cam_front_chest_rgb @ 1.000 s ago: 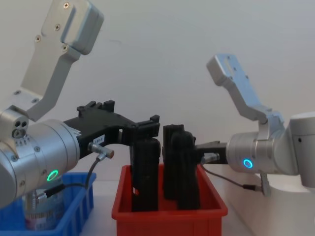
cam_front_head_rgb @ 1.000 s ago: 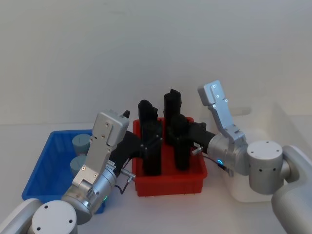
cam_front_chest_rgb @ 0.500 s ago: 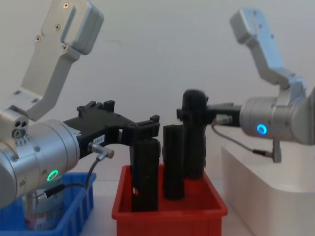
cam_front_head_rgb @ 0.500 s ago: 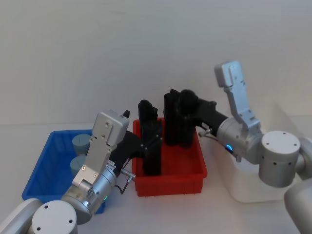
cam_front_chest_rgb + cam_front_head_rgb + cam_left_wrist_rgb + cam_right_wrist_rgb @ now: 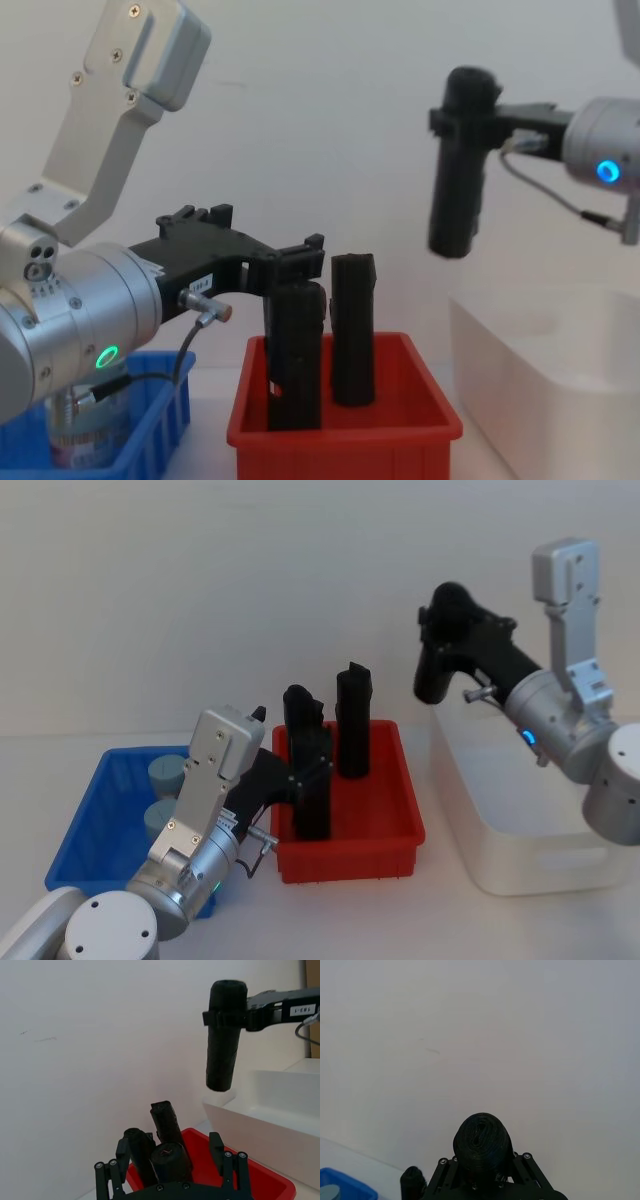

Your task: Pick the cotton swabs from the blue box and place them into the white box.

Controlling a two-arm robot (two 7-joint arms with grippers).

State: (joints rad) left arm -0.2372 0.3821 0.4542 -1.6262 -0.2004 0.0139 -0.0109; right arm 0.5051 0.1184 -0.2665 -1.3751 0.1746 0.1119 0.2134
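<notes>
Cotton swabs (image 5: 163,773) lie closest to you, two pale-topped tubs in the blue box (image 5: 100,810) at the robot's left, and neither gripper is on them. Just past them, the left gripper (image 5: 305,770) reaches level over the red bin (image 5: 345,858), its fingers set apart on either side of the near block (image 5: 312,815). The left wrist view shows a gap at one side, so I judge it straddles rather than squeezes, perhaps to keep that block upright. The far block (image 5: 352,725) stands free behind it in the same bin. Beyond, at the robot's right, the right gripper (image 5: 442,630) is clamped on the upper end of the lifted block (image 5: 432,675). That block hangs upright, high above the left edge of the white box (image 5: 530,860), high enough, I judge, to clear the rim. So what you seem to be delivering is a black block, not a swab. As for writing, the white tag (image 5: 302,1010) on the right gripper reads "183-1". The left gripper's sticker (image 5: 205,283) and the tub's printed label (image 5: 88,440) are too small to read.
</notes>
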